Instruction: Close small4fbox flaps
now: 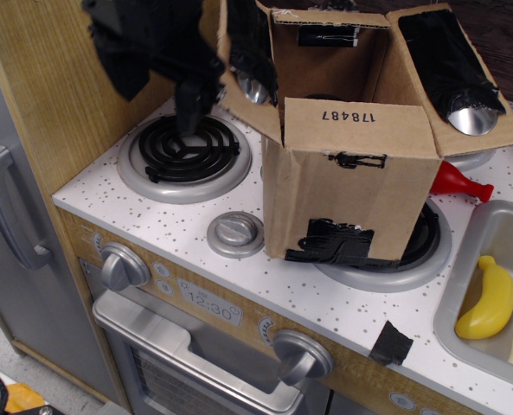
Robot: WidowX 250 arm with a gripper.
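Observation:
The small brown cardboard box stands on the toy stove's front right burner, black tape patches on its front. Its front flap, printed 178487, lies folded inward. The right side flap, with black tape and a silver disc, is spread outward. The left side flap is partly raised, still leaning outward. The back flap stands up. My black gripper, blurred, is just left of the left flap, against its outer side. Its jaws stand wide open.
A black coil burner lies under the gripper. A silver knob sits on the speckled countertop. A red object lies behind the box. A sink at right holds a yellow banana. A wooden wall stands at left.

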